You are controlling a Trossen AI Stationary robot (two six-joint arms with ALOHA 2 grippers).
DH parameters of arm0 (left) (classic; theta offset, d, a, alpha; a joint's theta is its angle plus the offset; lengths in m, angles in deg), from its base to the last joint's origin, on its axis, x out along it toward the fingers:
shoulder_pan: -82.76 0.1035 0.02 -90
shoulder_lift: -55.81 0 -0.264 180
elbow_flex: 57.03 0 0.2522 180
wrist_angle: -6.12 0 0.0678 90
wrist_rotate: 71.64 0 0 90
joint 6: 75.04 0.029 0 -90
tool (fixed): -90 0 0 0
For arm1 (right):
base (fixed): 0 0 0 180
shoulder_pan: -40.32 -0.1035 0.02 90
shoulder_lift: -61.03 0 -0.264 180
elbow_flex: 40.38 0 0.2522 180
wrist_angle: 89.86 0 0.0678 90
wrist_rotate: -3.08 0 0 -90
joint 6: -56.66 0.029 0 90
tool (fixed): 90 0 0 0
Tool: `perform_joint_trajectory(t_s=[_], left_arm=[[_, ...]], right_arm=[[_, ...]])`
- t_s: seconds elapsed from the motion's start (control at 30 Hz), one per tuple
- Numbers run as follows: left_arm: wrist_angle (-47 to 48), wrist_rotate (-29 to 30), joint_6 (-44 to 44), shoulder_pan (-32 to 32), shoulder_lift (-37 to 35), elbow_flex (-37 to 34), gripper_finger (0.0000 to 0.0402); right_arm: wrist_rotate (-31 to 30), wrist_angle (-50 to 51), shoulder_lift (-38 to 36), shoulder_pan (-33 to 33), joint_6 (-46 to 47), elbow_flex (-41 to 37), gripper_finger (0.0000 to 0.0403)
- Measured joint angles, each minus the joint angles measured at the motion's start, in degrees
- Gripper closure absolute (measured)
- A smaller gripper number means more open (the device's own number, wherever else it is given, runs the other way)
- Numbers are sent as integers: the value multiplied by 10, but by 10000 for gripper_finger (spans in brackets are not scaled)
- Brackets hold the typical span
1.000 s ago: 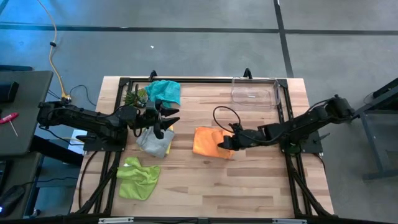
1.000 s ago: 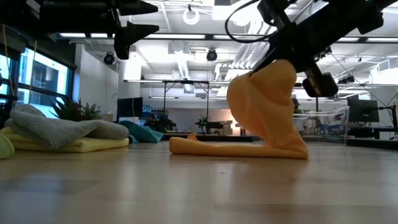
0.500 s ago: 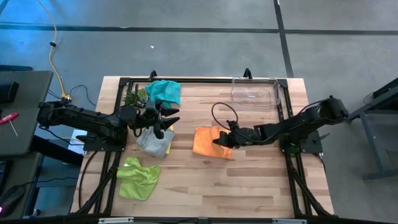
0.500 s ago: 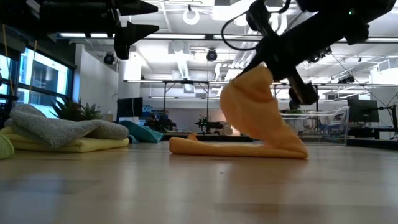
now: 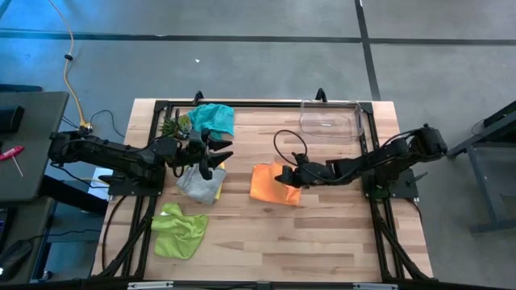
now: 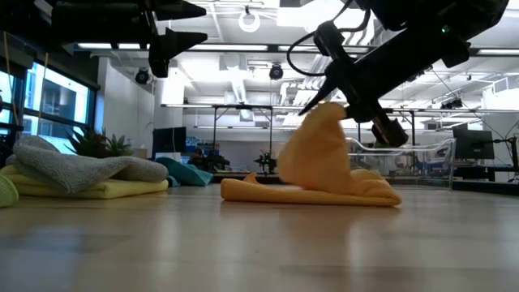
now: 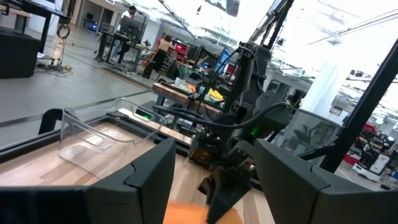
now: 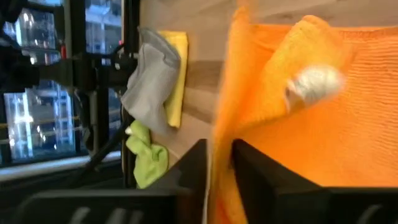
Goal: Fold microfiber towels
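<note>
A: How many towels are there, going left to right?

B: 5, 1 of each colour. The lime green towel (image 5: 179,231) lies crumpled at lower left of the table (image 5: 322,234). The grey towel (image 5: 196,180) sits on the yellow towel (image 5: 218,190) left of centre, the teal towel (image 5: 214,118) is at upper left, and the orange towel (image 5: 268,183) is in the middle. There is also 1 clear bin (image 5: 330,119) at upper right.

A: And the tools?

B: There are 2. The left tool (image 5: 219,157) hangs above the grey towel, fingers spread apart, holding nothing. The right tool (image 5: 287,178) sits at the orange towel's right side, with a raised fold of cloth between its narrowly parted fingers (image 8: 267,180).
</note>
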Motion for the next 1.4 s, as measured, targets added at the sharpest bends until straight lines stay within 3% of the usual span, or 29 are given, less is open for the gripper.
perform_joint_trajectory(t_s=[0.23,0.43,0.57,0.73,0.87,1.03,1.23,1.33,1.4], left_arm=[[0,0,0,0,0,0,193],[0,1,0,0,0,0,193],[0,0,0,0,0,0,193],[0,-1,0,0,0,0,193],[0,-1,0,0,0,0,193],[0,-1,0,0,0,0,193],[1,-1,0,0,0,0,193],[1,-1,0,0,0,0,193],[0,-1,0,0,0,0,193]], right_arm=[[4,-57,-2,9,-2,0,204],[21,-82,-21,27,-50,0,164],[22,-47,-78,37,-149,0,163],[-1,113,-188,26,-255,0,162],[-66,260,-251,-24,-267,0,162],[-126,380,-268,-94,-234,-2,162],[-178,294,-268,-137,-217,-74,179],[-177,227,-265,-116,-223,-102,226],[-176,204,-252,-89,-240,-100,281]])
